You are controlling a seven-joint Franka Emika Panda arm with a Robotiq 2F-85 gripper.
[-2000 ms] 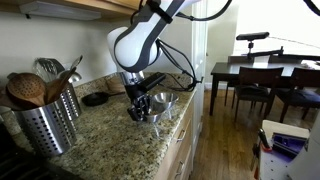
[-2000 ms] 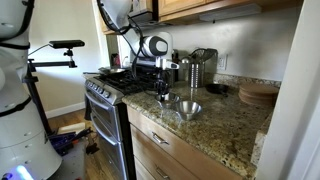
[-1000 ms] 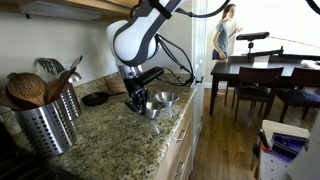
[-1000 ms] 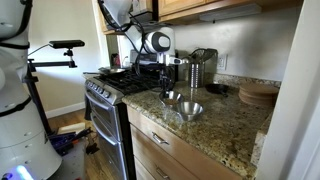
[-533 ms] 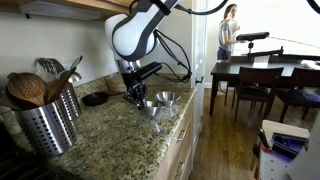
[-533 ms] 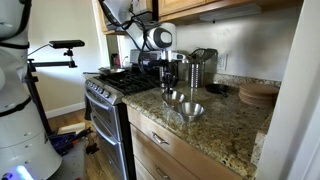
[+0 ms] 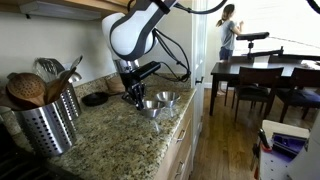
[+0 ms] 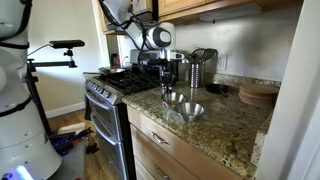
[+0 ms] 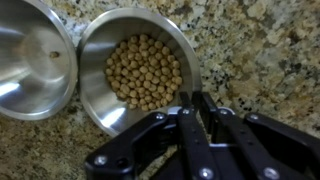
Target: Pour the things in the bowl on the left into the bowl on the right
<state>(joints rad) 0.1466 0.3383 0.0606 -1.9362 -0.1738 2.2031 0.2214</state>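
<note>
gripper point(image 9: 192, 100) jaws clamped on the rim of the chickpea bowl point(image 9: 98, 95), just beside the empty bowl point(image 9: 30, 55). keep the pinch firm, lift only slightly, then tip slowly over the empty bowl.

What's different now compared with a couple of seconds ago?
The arm has risen a little above the counter, its gripper shut on the rim of the chickpea bowl. Whether that bowl has left the counter is unclear. A person has walked into view beyond the dining table. The empty bowl and the utensil holder stayed put.
</note>
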